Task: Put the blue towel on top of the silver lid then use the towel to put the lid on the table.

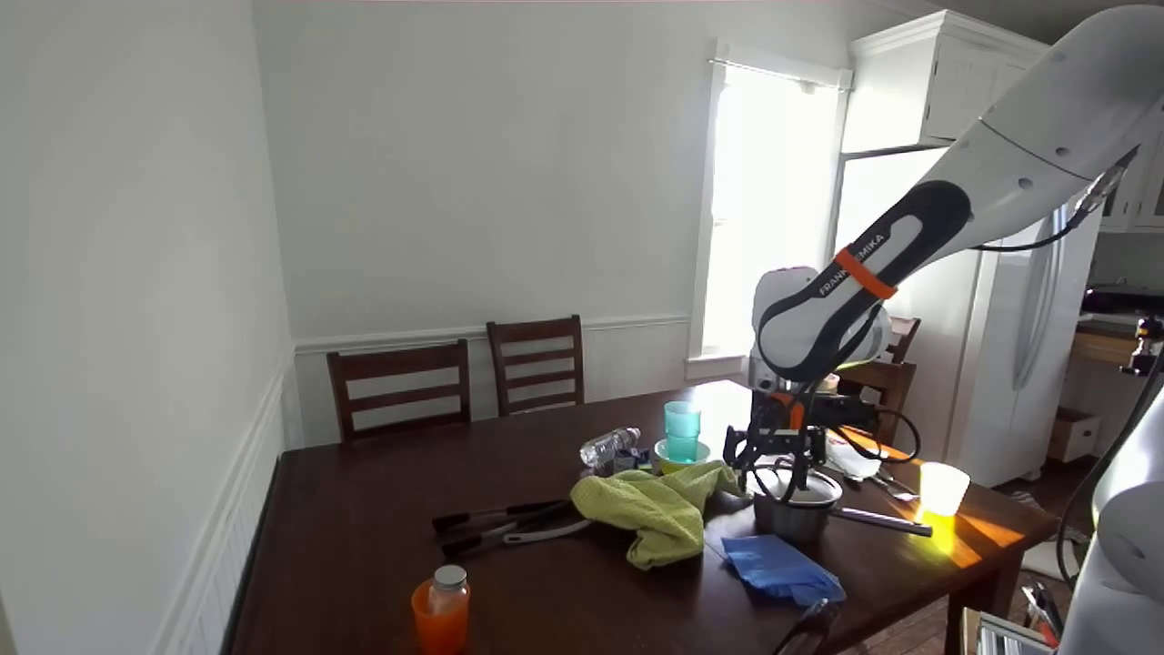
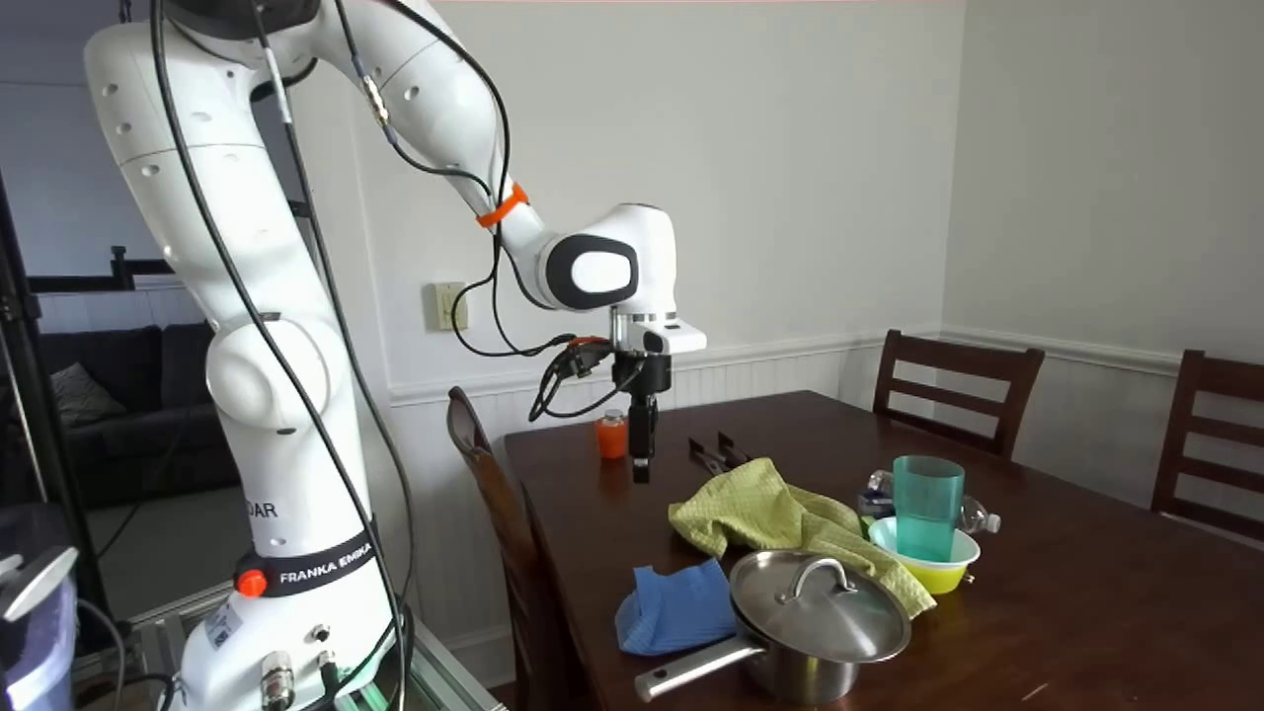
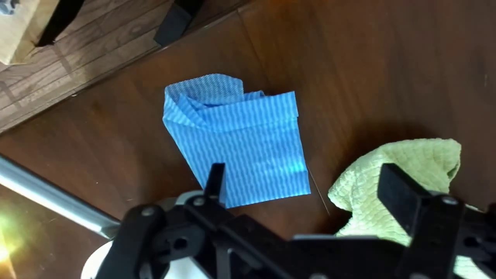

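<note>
1 thin blue cloth towel [image 3: 252,155] with paler stripes lies folded on the dark brown wooden desk [image 2: 1037,632], a strip turned over along 1 edge. In an exterior view it lies left of 1 round, shiny, arch-handled silver metal lid [image 2: 820,620], which rests right way up on top of a silver metal saucepan [image 2: 800,681], just beside the towel.

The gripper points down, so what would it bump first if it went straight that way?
Probably the blue towel: it shows below the open gripper in an exterior view. Depth is hard to judge, so it might touch the table beside it instead.
</note>
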`<state>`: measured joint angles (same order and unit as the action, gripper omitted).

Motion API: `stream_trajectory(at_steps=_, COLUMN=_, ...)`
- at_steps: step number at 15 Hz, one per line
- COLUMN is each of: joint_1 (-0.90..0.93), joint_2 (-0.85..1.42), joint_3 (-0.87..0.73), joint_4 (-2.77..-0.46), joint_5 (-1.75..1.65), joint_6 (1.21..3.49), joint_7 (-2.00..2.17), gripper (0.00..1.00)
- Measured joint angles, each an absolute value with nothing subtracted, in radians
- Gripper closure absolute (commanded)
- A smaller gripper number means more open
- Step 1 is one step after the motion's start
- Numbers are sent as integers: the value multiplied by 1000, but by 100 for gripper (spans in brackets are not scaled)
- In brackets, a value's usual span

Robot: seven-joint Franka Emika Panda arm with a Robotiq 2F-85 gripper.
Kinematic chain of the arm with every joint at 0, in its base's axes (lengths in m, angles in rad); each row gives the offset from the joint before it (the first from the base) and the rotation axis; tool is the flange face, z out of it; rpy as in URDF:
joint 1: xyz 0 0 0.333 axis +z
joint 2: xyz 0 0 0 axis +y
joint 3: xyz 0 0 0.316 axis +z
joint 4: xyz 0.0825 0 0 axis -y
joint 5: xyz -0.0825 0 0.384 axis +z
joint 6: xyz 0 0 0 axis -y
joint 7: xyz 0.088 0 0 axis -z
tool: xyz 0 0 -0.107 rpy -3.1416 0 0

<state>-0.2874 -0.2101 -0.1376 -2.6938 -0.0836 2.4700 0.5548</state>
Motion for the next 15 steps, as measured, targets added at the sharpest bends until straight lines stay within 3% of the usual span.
stream_trajectory(at_steps=7, joint_1=-278, joint_2=-174, joint_3=-137, joint_4=-2707, joint_5=-65, joint_6=2521, joint_7=576, gripper=0)
stream_trajectory(at_steps=15, joint_1=-298, joint_2=-46, joint_3=-153, joint_4=-2705, joint_5=-76, joint_6=2604, joint_7=934, gripper=0)
